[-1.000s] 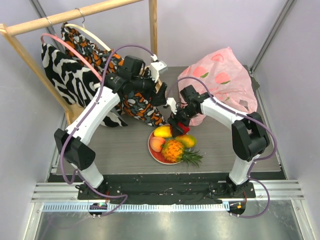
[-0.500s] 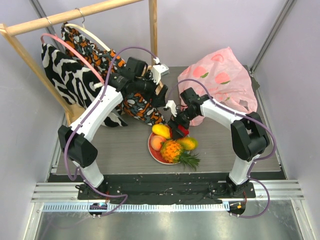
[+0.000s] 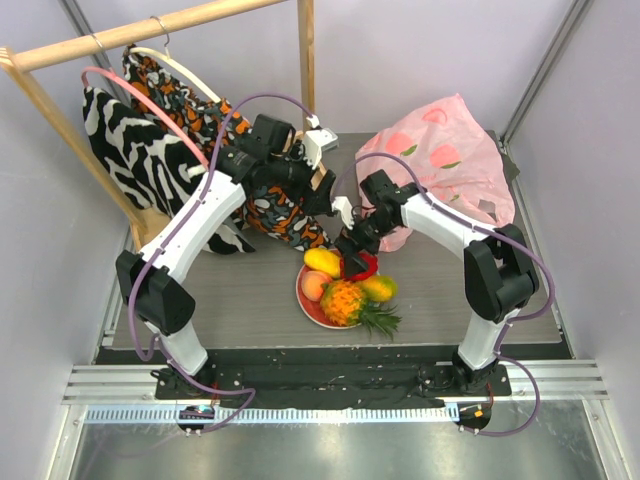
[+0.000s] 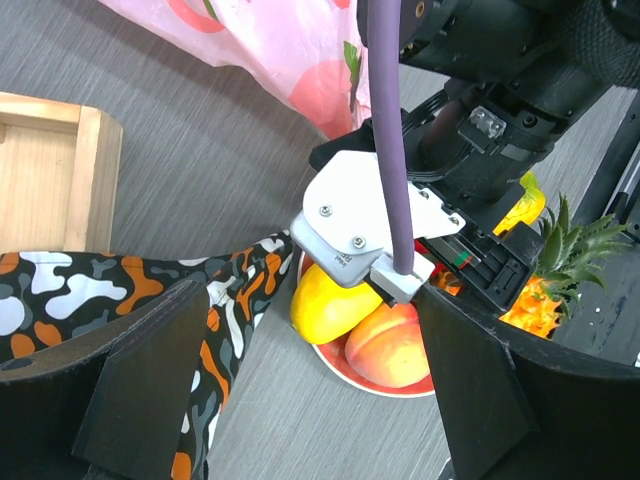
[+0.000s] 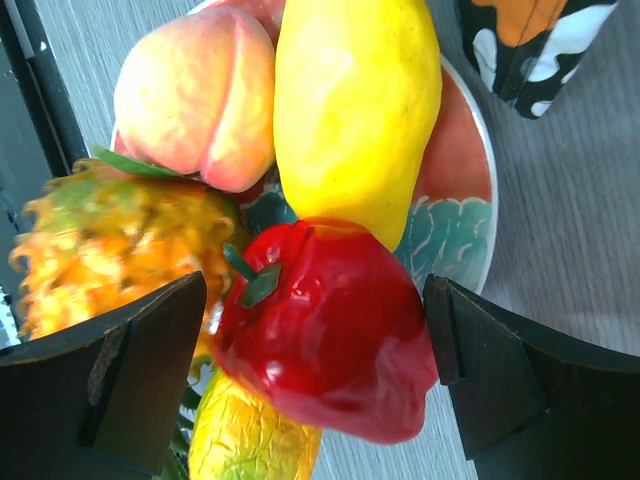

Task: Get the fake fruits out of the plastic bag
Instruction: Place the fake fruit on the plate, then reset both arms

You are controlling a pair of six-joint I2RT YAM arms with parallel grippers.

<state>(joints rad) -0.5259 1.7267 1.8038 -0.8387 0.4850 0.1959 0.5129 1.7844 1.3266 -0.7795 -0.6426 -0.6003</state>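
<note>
Wooden clothes rack [image 3: 150,30] with patterned garments [image 3: 280,215] stands back-left of plate [image 3: 306,308]. Pink peach-print bag [image 3: 450,160] slumps back-right. On plate: pineapple [image 3: 345,298], mango [image 3: 322,262], peach [image 3: 314,287], red pepper [image 5: 330,330]. Right gripper [image 5: 315,300] spread wide, straddling pepper. Left gripper [image 4: 310,330] wide, empty, above plate's back-left edge.

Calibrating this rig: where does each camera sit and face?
Top external: above, behind the bases, facing down; left arm, right arm, translucent pink plastic bag.
Left wrist: faces down between its fingers at the right arm.
Right wrist: faces down between its fingers at the red plastic pepper.
All share the yellow plastic mango and round red-and-teal plate.
</note>
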